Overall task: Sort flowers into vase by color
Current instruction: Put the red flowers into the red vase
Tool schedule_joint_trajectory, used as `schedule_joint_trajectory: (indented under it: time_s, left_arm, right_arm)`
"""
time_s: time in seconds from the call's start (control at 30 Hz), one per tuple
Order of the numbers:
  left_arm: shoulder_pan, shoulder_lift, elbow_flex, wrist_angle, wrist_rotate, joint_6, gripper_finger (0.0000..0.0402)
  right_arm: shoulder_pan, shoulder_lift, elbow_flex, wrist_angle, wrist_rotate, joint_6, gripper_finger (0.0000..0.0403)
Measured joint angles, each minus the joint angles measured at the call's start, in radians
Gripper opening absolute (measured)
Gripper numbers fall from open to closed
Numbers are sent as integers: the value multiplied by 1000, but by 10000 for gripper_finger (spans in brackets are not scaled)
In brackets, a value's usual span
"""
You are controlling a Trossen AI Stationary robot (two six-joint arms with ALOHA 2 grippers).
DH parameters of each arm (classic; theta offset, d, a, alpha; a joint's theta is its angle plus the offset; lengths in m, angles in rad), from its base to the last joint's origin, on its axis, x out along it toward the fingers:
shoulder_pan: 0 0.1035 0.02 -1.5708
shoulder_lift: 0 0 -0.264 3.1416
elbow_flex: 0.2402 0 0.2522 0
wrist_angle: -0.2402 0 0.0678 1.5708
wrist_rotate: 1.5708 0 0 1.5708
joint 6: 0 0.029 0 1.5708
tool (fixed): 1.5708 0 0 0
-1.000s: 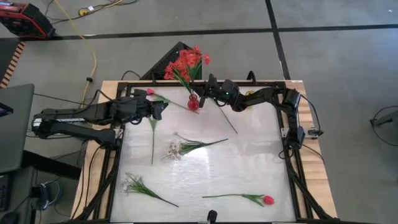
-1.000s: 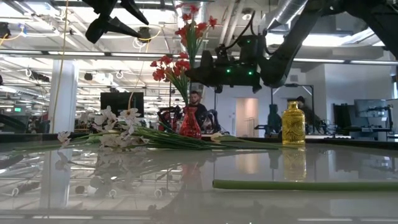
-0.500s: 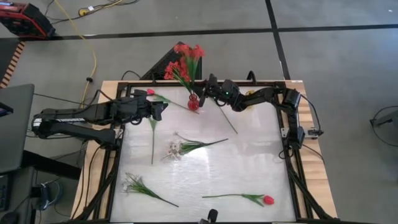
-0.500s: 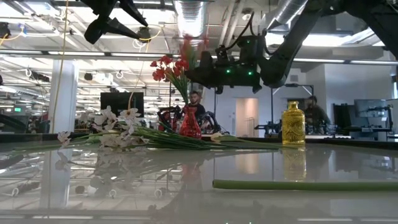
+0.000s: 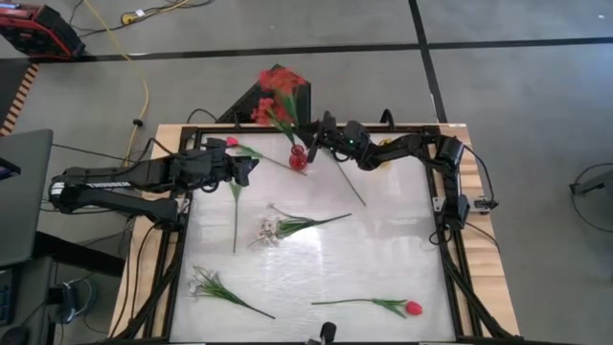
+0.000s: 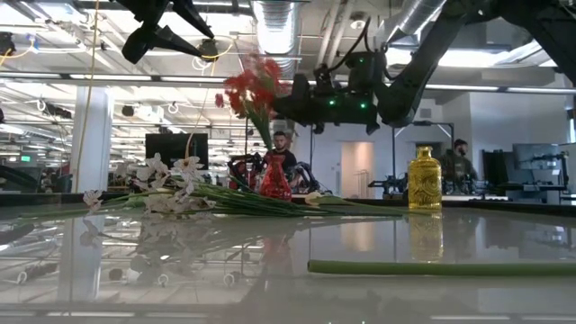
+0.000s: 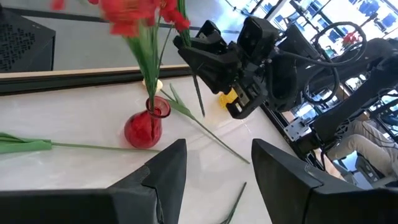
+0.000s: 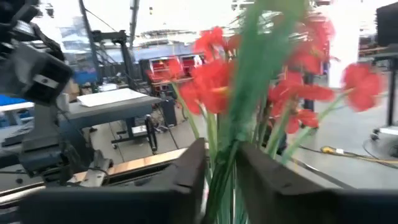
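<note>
Right hand (image 5: 308, 135) sits at the far edge of the desk (image 5: 383, 259), just beside the red vase (image 5: 298, 156), its fingers parted around the green stems of a second red bunch, beside the one standing in that vase; whether they press the stems or merely flank them cannot be told, though the right wrist view shows stems running up between the two fingers. The bunch leans away from the right hand, toward the far-left side, blurred. Left hand (image 5: 251, 169) hovers near the far-left corner, fingers apart and empty, the vase just ahead of it. Yellow vase (image 6: 425, 180) stands under the right arm by the far edge. Loose flowers lie flat: a red tulip (image 5: 413, 308) near the near-right corner, stem pointing toward the left edge; white sprays mid-desk (image 5: 271, 230) and near-left (image 5: 206, 285); a pink-headed stem (image 5: 232, 142) beside the left hand; a bare stem (image 5: 349, 182) slanting off the right hand. Judgement: the right arm is nearest the bunch, which lies directly forward of its fingers, long axis upright.
</note>
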Motion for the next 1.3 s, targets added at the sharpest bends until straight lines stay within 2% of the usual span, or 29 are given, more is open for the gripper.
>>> schedule_joint_trajectory:
  time_s: [0.13,0.27,0.5,0.57,0.7,0.83,0.9,1.0,1.1,1.2,1.3]
  left_arm:
    - [0,0,0,-4,0,4,169]
    - [0,0,0,-4,0,5,169]
    - [0,0,0,31,26,92,169]
    - [-1,16,0,116,70,170,169]
    - [-16,97,-1,403,145,399,169]
    - [-23,218,0,708,153,665,169]
    - [-23,275,0,828,154,740,169]
    - [-15,348,0,989,193,728,169]
    - [1,406,0,1078,286,665,169]
    - [10,445,0,1129,354,607,169]
    - [13,475,0,1132,347,564,169]
  right_arm:
    - [0,-1,0,55,-19,18,36]
    - [-2,-34,0,89,-16,41,34]
    - [-18,-202,0,78,-16,52,41]
    - [-11,-262,0,85,-16,108,40]
    - [39,-344,0,83,-18,269,40]
    - [119,-380,0,79,-95,328,40]
    - [158,-391,0,79,-137,330,40]
    - [202,-406,0,78,-145,327,40]
    - [228,-409,0,81,-145,306,40]
    - [239,-408,0,72,-145,303,40]
    - [249,-408,0,38,-145,294,40]
